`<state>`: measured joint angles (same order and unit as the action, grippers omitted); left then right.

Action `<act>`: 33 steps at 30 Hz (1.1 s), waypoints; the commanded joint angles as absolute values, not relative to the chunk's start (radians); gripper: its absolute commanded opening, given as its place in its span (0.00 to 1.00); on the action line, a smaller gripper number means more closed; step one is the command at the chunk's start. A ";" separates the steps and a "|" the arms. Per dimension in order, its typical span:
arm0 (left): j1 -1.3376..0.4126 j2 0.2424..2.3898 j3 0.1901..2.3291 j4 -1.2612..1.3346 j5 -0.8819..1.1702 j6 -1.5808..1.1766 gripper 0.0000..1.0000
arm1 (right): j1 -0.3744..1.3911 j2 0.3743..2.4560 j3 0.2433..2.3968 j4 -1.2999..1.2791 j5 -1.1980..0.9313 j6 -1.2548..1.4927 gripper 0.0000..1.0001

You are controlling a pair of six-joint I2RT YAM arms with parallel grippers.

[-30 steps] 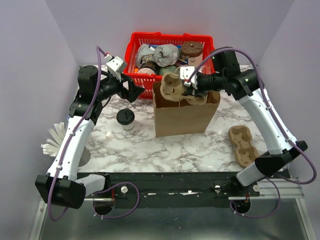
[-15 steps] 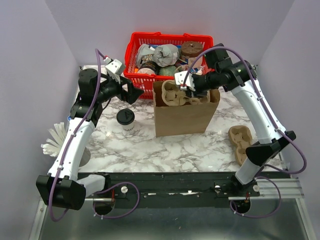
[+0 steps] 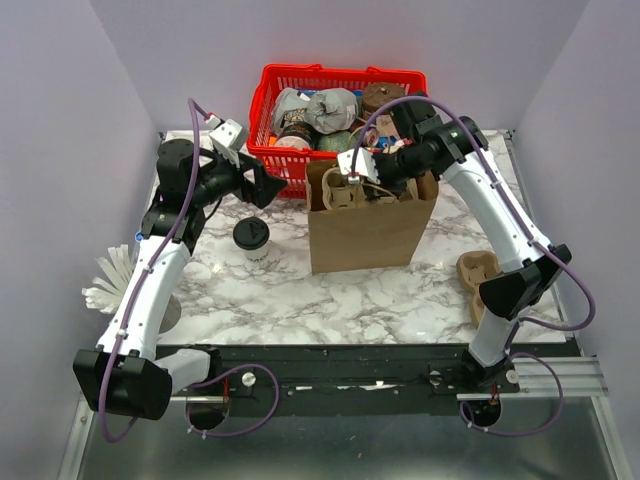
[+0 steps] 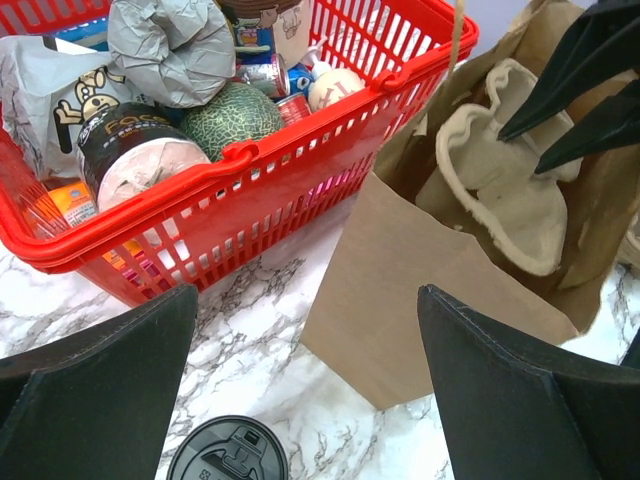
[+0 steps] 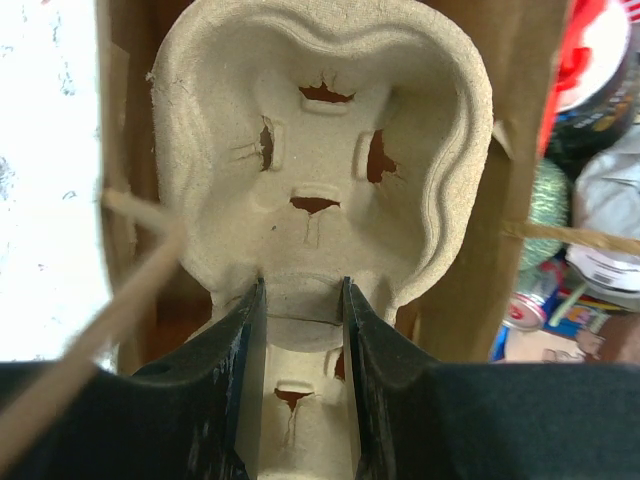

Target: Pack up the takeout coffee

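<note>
Red plastic basket (image 3: 340,70); plain brown paper bag (image 3: 370,235); white table (image 3: 350,300) veined with grey marbling; takeout coffee (image 3: 251,238) cream-sided under a black lid; pale beige pulp cup carrier (image 5: 320,150); green melon (image 4: 245,115) netted in lighter lines; plain lilac walls (image 3: 60,100)

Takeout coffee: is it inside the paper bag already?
No, the takeout coffee stands on the table, outside the paper bag and to its left.
</note>
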<state>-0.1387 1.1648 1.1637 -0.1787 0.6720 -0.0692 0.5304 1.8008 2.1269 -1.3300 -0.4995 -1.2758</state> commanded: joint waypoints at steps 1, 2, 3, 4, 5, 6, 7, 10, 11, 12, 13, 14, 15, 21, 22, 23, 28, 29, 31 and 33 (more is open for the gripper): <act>-0.130 1.163 1.155 -0.138 0.710 -0.091 0.98 | 0.540 1.798 2.083 -1.525 -0.465 -1.285 0.26; -0.129 1.163 1.157 -0.138 0.713 -0.092 0.98 | 0.540 1.799 2.076 -1.525 -0.463 -1.287 0.26; -0.127 1.164 1.160 -0.135 0.713 -0.094 0.98 | 0.541 1.796 2.063 -1.525 -0.463 -1.290 0.26; -0.126 1.166 1.160 -0.133 0.716 -0.098 0.98 | 0.541 1.796 2.057 -1.525 -0.462 -1.293 0.27; -0.123 1.167 1.160 -0.132 0.718 -0.100 0.98 | 0.543 1.796 2.053 -1.525 -0.460 -1.293 0.28; -0.120 1.169 1.160 -0.126 0.718 -0.100 0.98 | 0.545 1.798 2.048 -1.525 -0.460 -1.293 0.29; -0.112 1.170 1.160 -0.123 0.719 -0.112 0.98 | 0.546 1.799 2.034 -1.525 -0.462 -1.293 0.29; -0.094 1.175 1.155 -0.103 0.729 -0.130 0.98 | 0.554 1.802 2.010 -1.525 -0.456 -1.304 0.30; -0.091 1.174 1.154 -0.097 0.732 -0.139 0.99 | 0.555 1.805 1.990 -1.525 -0.451 -1.302 0.30; -0.087 1.173 1.152 -0.091 0.733 -0.143 0.98 | 0.561 1.807 1.982 -1.525 -0.439 -1.304 0.30; -0.084 1.170 1.151 -0.091 0.735 -0.144 0.98 | 0.563 1.809 1.974 -1.525 -0.434 -1.305 0.30; -0.078 1.167 1.149 -0.091 0.735 -0.146 0.99 | 0.564 1.813 1.964 -1.525 -0.431 -1.308 0.30; -0.075 1.164 1.146 -0.091 0.735 -0.147 0.98 | 0.566 1.816 1.959 -1.525 -0.431 -1.313 0.30; -0.051 1.147 1.140 -0.094 0.735 -0.147 0.98 | 0.571 1.870 1.986 -1.525 -0.422 -1.299 0.38; -0.048 1.143 1.141 -0.097 0.738 -0.146 0.98 | 0.571 1.879 1.996 -1.525 -0.420 -1.293 0.43; -0.046 1.141 1.141 -0.097 0.736 -0.146 0.98 | 0.571 1.885 2.008 -1.525 -0.416 -1.289 0.46; -0.031 1.135 1.137 -0.098 0.742 -0.146 0.98 | 0.571 1.882 2.046 -1.525 -0.402 -1.285 0.59; -0.029 1.135 1.137 -0.095 0.745 -0.152 0.98 | 0.571 1.878 2.048 -1.525 -0.399 -1.284 0.60; -0.026 1.135 1.134 -0.084 0.749 -0.155 0.98 | 0.571 1.861 2.057 -1.525 -0.393 -1.279 0.62; -0.018 1.137 1.134 -0.069 0.755 -0.172 0.98 | 0.571 1.845 2.072 -1.525 -0.396 -1.276 0.63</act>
